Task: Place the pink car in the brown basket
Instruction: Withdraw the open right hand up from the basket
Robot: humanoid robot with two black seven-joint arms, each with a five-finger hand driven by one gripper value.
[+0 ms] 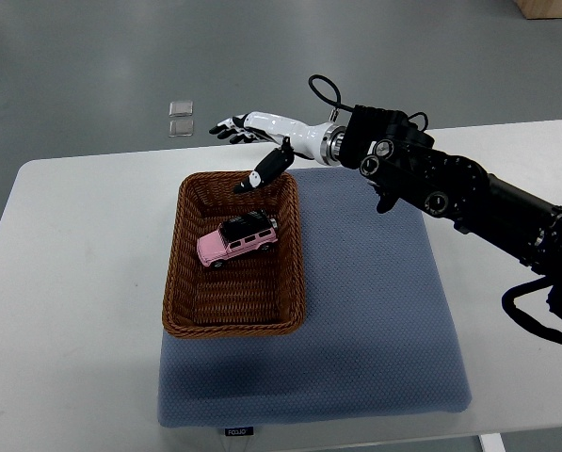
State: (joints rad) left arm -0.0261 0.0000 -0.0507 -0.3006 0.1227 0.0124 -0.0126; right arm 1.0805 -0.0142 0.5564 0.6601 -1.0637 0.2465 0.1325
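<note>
The pink car [237,241], with a black roof, lies inside the brown wicker basket [181,282], near its far half. My right hand [248,141] comes in from the right edge and hovers above the basket's far rim. Its white back faces up, the black fingers [226,128] are spread and the thumb [266,170] hangs down over the rim. The hand holds nothing and is apart from the car. The left arm does not show.
The basket stands on a blue-grey mat [375,311] that lies on a white table [73,282]. Two small clear tiles [181,117] lie on the grey floor beyond the table. A wooden corner [553,8] shows at the top right.
</note>
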